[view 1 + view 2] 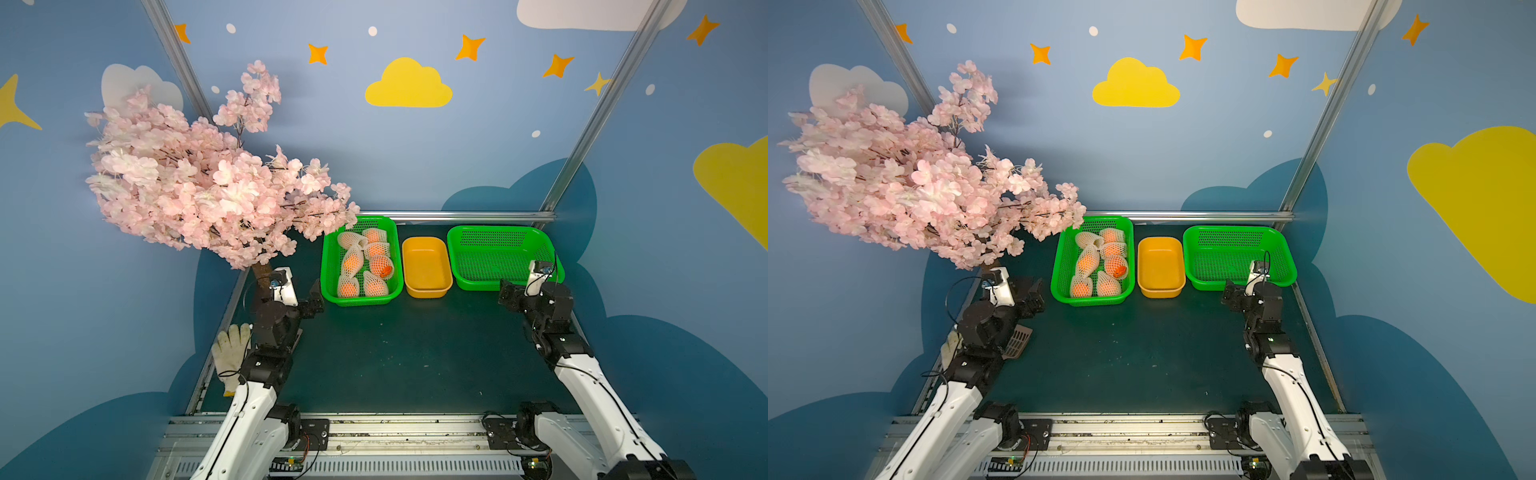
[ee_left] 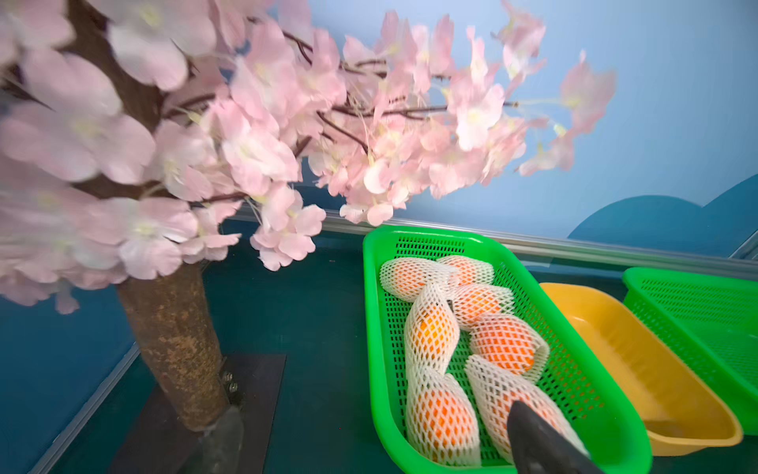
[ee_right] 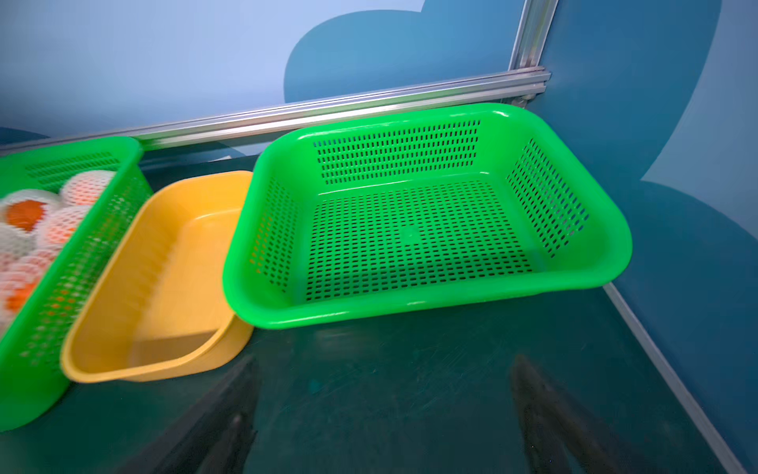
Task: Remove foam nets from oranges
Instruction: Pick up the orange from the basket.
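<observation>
No orange is out of its sleeve yet, so by my reading the job stands at its opening step: reaching in for the first fruit. In both top views the oranges (image 1: 351, 262) lie packed in the green basket (image 1: 328, 270) at about 11 o'clock on the tabletop (image 1: 395, 357). Each is wrapped in one of the foam nets (image 1: 376, 286), though one shows bare skin at an open end. The yellow tub (image 1: 428, 282) sits just beside that basket at 12 o'clock. A second green basket (image 1: 498, 259), holding nothing, is at 1 o'clock.

The left pincer (image 1: 318, 297) hangs just off the full basket's 8 o'clock corner, jaws apart and holding nothing. The right pincer (image 1: 506, 296) hovers at the 6 o'clock edge of the vacant basket, also spread wide, with bare tabletop between its fingers (image 3: 229, 410).

The next move probably calls for the left pincer to go over the rim and close on one wrapped orange near that corner. Stripping the soft mesh will likely need both arms, one holding the fruit and one pulling the loose end.
</observation>
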Robot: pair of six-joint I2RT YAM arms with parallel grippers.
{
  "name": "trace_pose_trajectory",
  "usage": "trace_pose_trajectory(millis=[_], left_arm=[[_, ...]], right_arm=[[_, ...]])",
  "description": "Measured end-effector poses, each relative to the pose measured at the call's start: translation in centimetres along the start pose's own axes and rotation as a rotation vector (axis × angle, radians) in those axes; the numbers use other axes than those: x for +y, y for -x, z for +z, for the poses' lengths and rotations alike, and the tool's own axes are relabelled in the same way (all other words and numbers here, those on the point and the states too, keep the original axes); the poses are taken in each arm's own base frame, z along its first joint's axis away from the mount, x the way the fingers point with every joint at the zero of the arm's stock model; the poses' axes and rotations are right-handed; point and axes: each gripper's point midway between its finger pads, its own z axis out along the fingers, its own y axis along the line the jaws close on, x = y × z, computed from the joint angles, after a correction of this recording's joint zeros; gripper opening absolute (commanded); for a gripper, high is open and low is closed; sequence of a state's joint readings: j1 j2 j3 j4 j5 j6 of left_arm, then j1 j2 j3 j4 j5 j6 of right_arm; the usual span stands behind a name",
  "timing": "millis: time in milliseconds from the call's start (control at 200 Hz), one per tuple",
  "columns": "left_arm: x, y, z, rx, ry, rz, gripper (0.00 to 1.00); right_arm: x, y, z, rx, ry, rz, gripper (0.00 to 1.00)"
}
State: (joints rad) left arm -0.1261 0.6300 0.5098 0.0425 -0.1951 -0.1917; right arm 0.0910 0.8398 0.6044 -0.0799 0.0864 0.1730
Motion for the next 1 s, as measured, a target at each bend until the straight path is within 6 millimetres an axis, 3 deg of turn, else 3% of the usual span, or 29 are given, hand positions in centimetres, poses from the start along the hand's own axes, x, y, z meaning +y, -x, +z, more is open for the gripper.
trace_pose_trajectory(millis=[180, 275, 360, 656, 826, 996], left_arm=[[-1.7, 5.5, -3.2, 0.045, -0.037, -0.091, 1.00], [-3.6, 7.2, -3.2, 0.139, -0.087, -0.146, 1.00], [-5.8, 7.4, -2.3, 0.261, -0.133, -0.182, 1.00], [-15.0, 3.0, 2.1, 0.719, -0.266, -0.115, 1.00], [-17.4, -0.5, 4.7, 0.927, -0.293, -0.130, 1.00], [-18.7, -5.2, 7.5, 1.100, -0.264, -0.180, 1.00]], right_arm=[[3.0, 1.0, -3.2, 0.100, 0.124, 0.073, 0.94], [5.0, 2.2, -4.9, 0.147, 0.194, 0.083, 0.94], [6.5, 2.7, -6.0, 0.196, 0.250, 0.084, 0.94], [12.8, 2.8, -7.3, 0.387, 0.461, 0.083, 0.94], [16.1, 1.8, -7.2, 0.495, 0.542, 0.055, 0.94], [17.5, 0.1, -6.9, 0.589, 0.566, 0.024, 0.94]])
